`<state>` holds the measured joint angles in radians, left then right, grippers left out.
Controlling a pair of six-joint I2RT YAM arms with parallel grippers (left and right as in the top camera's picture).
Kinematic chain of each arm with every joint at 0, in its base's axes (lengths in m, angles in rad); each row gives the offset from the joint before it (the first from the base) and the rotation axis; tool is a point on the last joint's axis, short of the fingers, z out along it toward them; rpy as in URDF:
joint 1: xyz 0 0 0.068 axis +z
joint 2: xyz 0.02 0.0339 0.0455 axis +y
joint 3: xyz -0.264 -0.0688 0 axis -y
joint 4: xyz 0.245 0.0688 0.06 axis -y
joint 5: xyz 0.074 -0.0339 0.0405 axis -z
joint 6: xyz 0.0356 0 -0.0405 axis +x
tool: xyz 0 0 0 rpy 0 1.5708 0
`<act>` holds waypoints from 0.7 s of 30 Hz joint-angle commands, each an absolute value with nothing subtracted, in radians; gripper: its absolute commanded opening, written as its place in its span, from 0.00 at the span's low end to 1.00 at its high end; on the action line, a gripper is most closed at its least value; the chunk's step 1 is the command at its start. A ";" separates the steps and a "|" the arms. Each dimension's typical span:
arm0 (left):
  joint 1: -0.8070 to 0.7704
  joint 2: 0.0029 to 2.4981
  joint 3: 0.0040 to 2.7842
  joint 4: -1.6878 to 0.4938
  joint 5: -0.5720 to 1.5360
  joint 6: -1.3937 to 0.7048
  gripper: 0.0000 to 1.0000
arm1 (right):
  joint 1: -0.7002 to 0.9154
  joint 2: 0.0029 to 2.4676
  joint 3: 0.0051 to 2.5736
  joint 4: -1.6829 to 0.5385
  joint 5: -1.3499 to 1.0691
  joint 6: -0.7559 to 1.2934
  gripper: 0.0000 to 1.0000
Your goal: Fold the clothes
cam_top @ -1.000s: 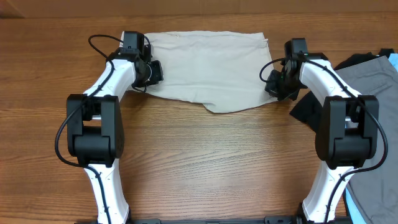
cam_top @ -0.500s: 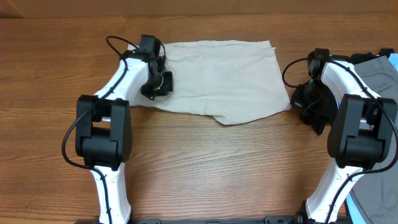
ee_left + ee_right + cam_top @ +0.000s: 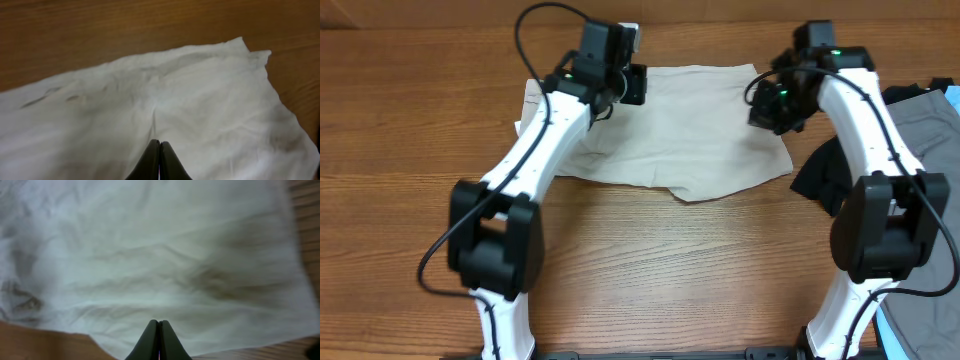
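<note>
The cream shorts (image 3: 690, 130) lie spread flat on the wooden table, far centre, and fill both wrist views (image 3: 165, 100) (image 3: 150, 255). My left gripper (image 3: 632, 85) is shut and empty, hovering over the middle of the shorts' far edge; its closed tips show in the left wrist view (image 3: 159, 143). My right gripper (image 3: 767, 105) is shut and empty, over the shorts' right edge; its closed tips show in the right wrist view (image 3: 158, 323). Neither gripper holds cloth.
A black garment (image 3: 817, 175) lies just right of the shorts, under the right arm. A grey garment (image 3: 925, 135) lies at the right edge, with a light blue item (image 3: 920, 340) at the bottom right corner.
Both arms have lifted and swung toward the far side. The left gripper moved right to the shorts' far edge; the right moved up and left over the right edge. The shorts shifted slightly right.
</note>
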<state>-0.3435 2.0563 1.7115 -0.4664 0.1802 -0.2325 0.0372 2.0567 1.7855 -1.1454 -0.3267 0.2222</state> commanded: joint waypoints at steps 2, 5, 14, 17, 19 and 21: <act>-0.352 2.210 1.710 -0.418 0.184 -0.314 0.04 | 0.114 2.064 1.773 -1.121 -0.364 0.205 0.04; -0.352 2.252 1.710 -0.384 0.184 -0.322 0.04 | 0.137 2.088 1.773 -1.119 -0.353 0.205 0.04; -0.341 2.385 1.710 -0.223 0.116 -0.322 0.04 | 0.168 2.106 1.726 -1.106 -0.424 0.223 0.04; -0.333 2.428 1.710 -0.159 0.151 -0.323 0.04 | 0.186 2.106 1.685 -1.095 -0.424 0.239 0.04; -0.331 2.444 1.710 -0.123 0.177 -0.323 0.04 | 0.206 2.106 1.644 -1.071 -0.424 0.239 0.04; -0.331 2.447 1.710 -0.116 0.177 -0.323 0.04 | 0.227 2.106 1.599 -1.036 -0.426 0.243 0.04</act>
